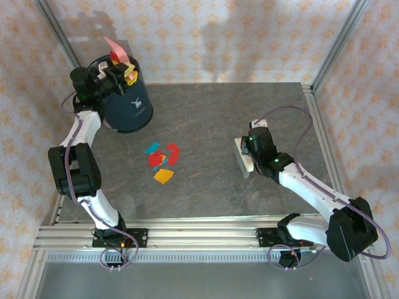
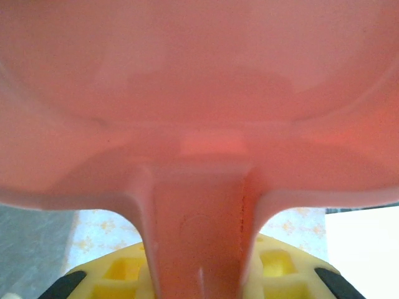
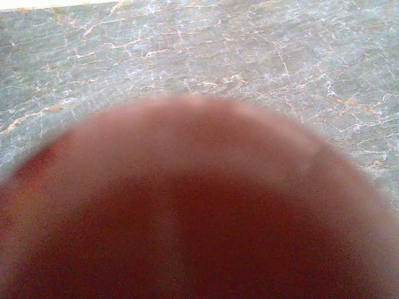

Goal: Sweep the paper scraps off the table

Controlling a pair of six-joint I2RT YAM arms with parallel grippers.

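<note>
Red, teal, orange paper scraps (image 1: 162,161) clustered on table (image 1: 218,112); left gripper (image 2: 199,277) clenches pink dustpan (image 2: 199,75); right gripper (image 1: 249,151) holds hand brush.

**Stone, Plastic and Paper**

The table (image 1: 249,112) looks like matt grey stone with pale veining (rust-tinged up close), edged by grooved silver aluminium rails (image 1: 199,237). The paper scraps (image 1: 163,159) look flat and dull. The pink dustpan (image 2: 199,93) is smooth moulded plastic with a soft sheen; the dark blue bin (image 1: 131,106) looks smooth, faintly glossy.
</note>
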